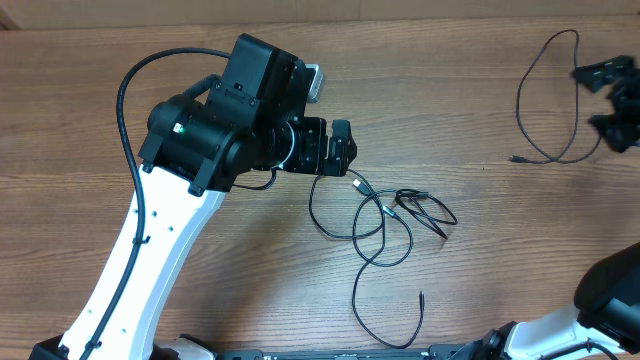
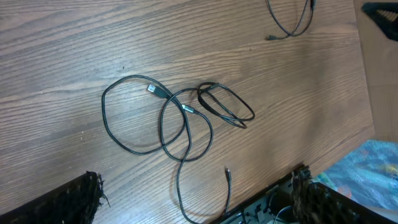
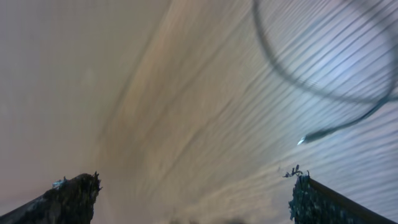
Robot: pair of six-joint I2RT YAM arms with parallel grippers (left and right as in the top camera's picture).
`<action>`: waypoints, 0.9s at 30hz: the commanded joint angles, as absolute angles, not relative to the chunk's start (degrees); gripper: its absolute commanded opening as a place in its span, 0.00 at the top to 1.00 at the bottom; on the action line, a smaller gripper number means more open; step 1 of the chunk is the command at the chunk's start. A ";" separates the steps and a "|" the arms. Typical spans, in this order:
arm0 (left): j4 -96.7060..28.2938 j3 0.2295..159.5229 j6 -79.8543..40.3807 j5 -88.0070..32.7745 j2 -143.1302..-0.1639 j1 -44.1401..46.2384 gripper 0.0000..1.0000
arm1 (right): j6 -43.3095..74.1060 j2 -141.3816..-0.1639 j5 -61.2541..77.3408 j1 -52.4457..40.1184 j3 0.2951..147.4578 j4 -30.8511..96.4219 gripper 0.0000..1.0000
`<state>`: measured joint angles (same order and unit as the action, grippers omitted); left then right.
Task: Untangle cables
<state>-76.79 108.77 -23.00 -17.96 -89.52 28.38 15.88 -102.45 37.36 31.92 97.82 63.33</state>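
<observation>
Left tool [image 1: 350, 150] hovering released, tangled cables [image 2: 186, 118] lying on surface [image 2: 62, 62] just ahead. Right tool [image 1: 606, 100] gaping too, separate cable [image 1: 550, 100] looping beside it. All looking light, floppy; gripping near silvery plug [image 2: 152, 89] seems best.

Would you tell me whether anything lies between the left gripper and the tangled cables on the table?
Nothing visible does: the open left gripper hangs beside the tangled cables, with only bare table between them.
</observation>
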 commanded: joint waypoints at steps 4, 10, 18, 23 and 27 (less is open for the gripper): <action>-79.09 108.75 -22.68 -20.23 -89.58 28.14 0.00 | 8.47 -100.75 39.55 24.21 98.72 69.60 0.00; -77.80 108.81 -19.73 -29.58 -87.31 28.14 0.00 | 8.51 -94.74 39.53 19.92 98.74 73.47 0.00; -79.88 108.79 -26.09 -10.22 -86.56 28.10 0.00 | 8.95 -83.70 39.64 19.55 98.74 79.88 0.00; -79.96 108.79 -26.39 -8.38 -86.56 28.10 0.00 | 8.91 -80.29 40.64 19.55 98.74 85.76 0.00; -79.96 108.79 -26.39 -8.36 -86.56 28.12 0.00 | 8.86 -80.05 40.77 19.55 98.72 90.74 0.00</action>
